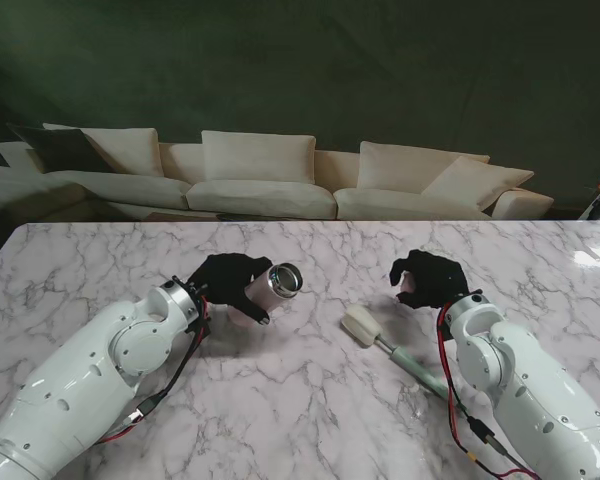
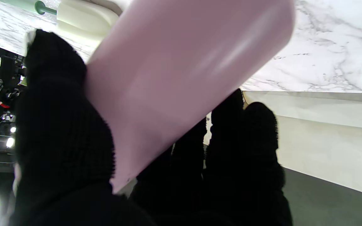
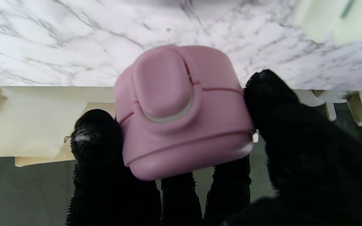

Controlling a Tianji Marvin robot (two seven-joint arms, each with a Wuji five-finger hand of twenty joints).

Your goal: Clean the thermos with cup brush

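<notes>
My left hand (image 1: 230,283) in its black glove is shut on the pink thermos (image 1: 273,282), which lies tilted with its open steel mouth pointing right. The pink body (image 2: 181,78) fills the left wrist view between my fingers (image 2: 58,135). My right hand (image 1: 430,278) is shut on the thermos's pink lid (image 3: 181,110), of which only a sliver (image 1: 410,287) shows from the stand. The cup brush (image 1: 390,345) lies on the marble between the arms, its cream sponge head (image 1: 361,325) toward the thermos and its pale green handle running under my right forearm.
The white marble table (image 1: 300,400) spreads under both arms. Beyond its far edge stands a cream sofa (image 1: 260,180) against a dark wall. Red cables (image 1: 445,370) hang from both wrists.
</notes>
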